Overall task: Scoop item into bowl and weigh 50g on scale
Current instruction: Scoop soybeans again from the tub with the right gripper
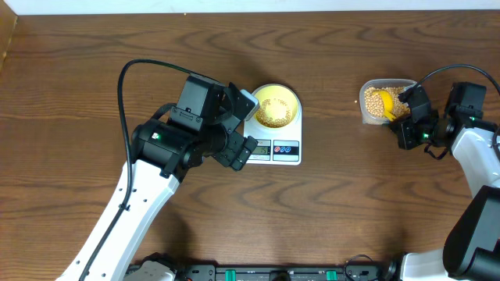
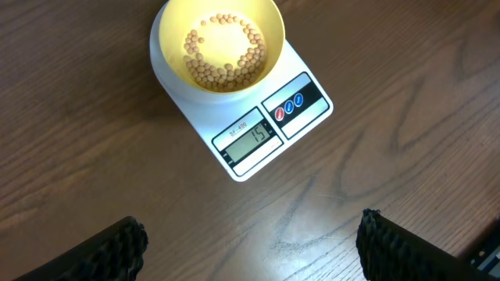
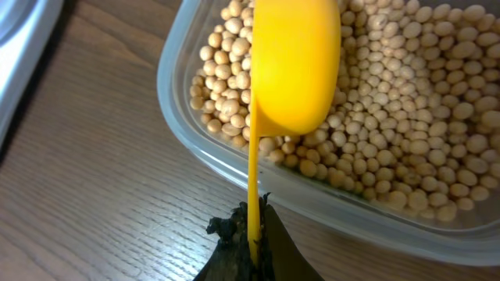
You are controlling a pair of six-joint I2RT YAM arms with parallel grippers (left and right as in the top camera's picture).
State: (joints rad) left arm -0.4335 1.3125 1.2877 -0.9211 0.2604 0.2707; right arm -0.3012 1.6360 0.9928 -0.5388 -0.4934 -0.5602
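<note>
The pale-yellow bowl [image 1: 275,105] sits on the white scale [image 1: 291,133] and holds a ring of tan beans [image 2: 224,58]. The scale's display [image 2: 250,137] reads 15. My left gripper [image 2: 250,242] is open and empty, held over bare table in front of the scale. My right gripper [image 3: 254,238] is shut on the handle of the yellow scoop [image 3: 293,62]. The scoop's cup is turned on its side over the beans [image 3: 406,117] in the clear tub [image 1: 383,101]. In the overhead view the scoop [image 1: 388,100] lies in the tub.
The scale's three buttons [image 2: 289,108] are next to the display. The clear tub's near wall [image 3: 180,109] stands between my right gripper and the beans. A black cable [image 1: 125,86] loops above the left arm. The table's far edge [image 1: 250,11] runs along the top.
</note>
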